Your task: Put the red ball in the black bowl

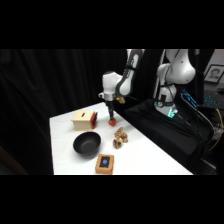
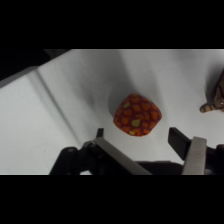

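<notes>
White tabletop: small round red-orange ball lies just below released claw fingers, ungripped; off-centre closure may roll it away from matte black bowl.

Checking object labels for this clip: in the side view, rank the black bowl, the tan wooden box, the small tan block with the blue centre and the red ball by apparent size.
1. black bowl
2. tan wooden box
3. tan block, nearest the camera, so possibly flattered
4. red ball
</notes>
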